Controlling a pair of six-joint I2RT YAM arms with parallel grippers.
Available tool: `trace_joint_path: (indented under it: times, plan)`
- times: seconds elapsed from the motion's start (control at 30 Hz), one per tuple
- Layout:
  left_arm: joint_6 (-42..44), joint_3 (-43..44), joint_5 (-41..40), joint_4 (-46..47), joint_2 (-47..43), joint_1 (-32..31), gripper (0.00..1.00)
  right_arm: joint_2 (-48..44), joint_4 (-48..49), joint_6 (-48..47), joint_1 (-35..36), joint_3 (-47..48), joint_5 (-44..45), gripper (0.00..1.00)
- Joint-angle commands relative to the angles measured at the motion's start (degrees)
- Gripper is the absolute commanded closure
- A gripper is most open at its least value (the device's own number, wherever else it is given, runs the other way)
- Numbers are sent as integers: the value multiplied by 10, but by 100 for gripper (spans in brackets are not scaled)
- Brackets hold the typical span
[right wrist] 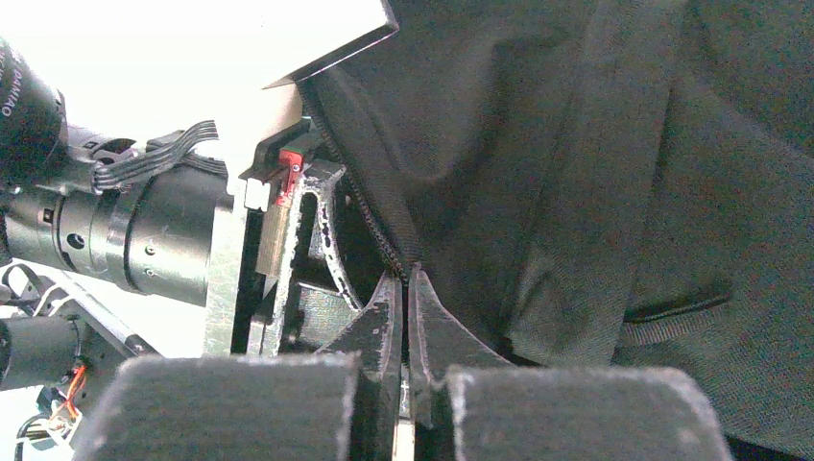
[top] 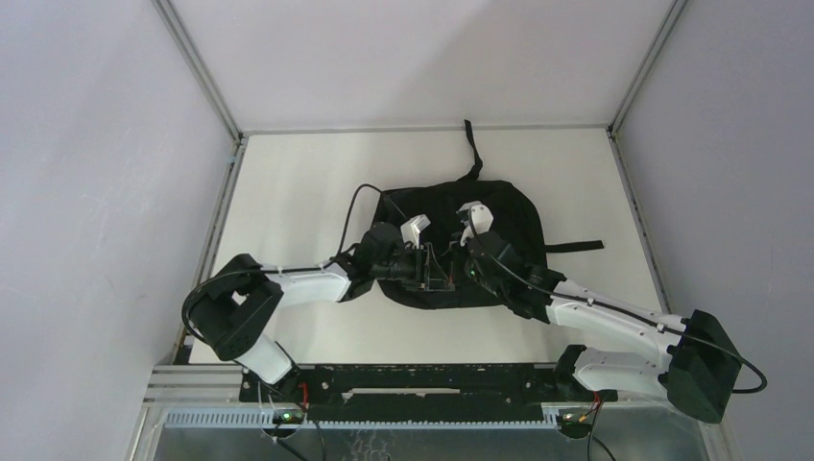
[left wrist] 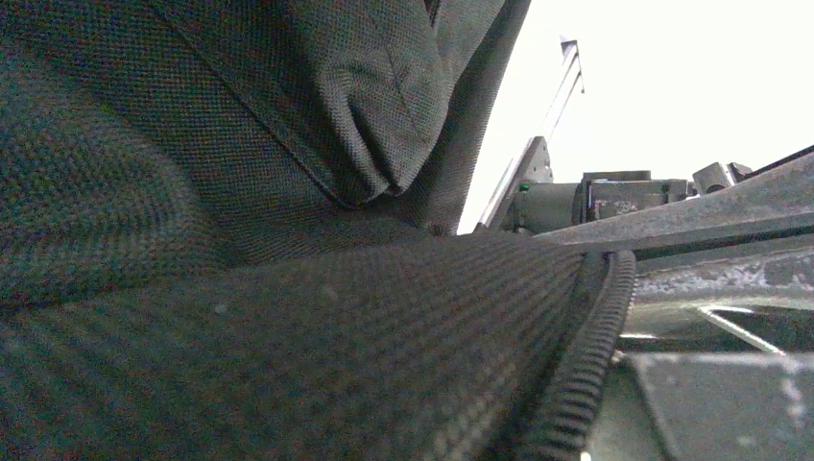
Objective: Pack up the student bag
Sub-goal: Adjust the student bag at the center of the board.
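The student bag [top: 514, 216], a floppy black backpack, lies in the middle of the table. Both grippers meet over the bag. My right gripper [top: 467, 257] is shut on the bag's zipper edge [right wrist: 384, 230]; its fingertips [right wrist: 384, 307] pinch together where the zipper runs in. My left gripper [top: 437, 271] sits just left of it, against the same edge. The left wrist view is filled with the bag's fabric [left wrist: 288, 336] and its zipper teeth [left wrist: 586, 365], which hide part of the left fingers. The left gripper body [right wrist: 288, 240] shows in the right wrist view.
One black strap [top: 472, 144] trails toward the back wall and another [top: 576, 246] lies to the right of the bag. A black cable [top: 360, 202] arcs over the left arm. Metal frame posts stand at the table's back corners.
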Motion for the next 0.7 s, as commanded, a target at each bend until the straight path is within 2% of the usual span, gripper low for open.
trace_joint_path:
  times: [0.0,0.27,0.33,0.47,0.67]
  plan:
    - [-10,15,-46,26,2,1,56,-18,44,12,8,6,-46,100]
    - [-41,6,-86,61,12,1,58,-19,44,14,8,6,-47,100]
    - [-61,6,-75,92,22,1,66,-17,44,14,8,6,-48,100]
    - [-84,0,-70,128,31,1,99,-16,44,16,9,6,-48,100]
    - [-82,-36,-90,123,-4,2,100,-19,43,18,8,-2,-35,100]
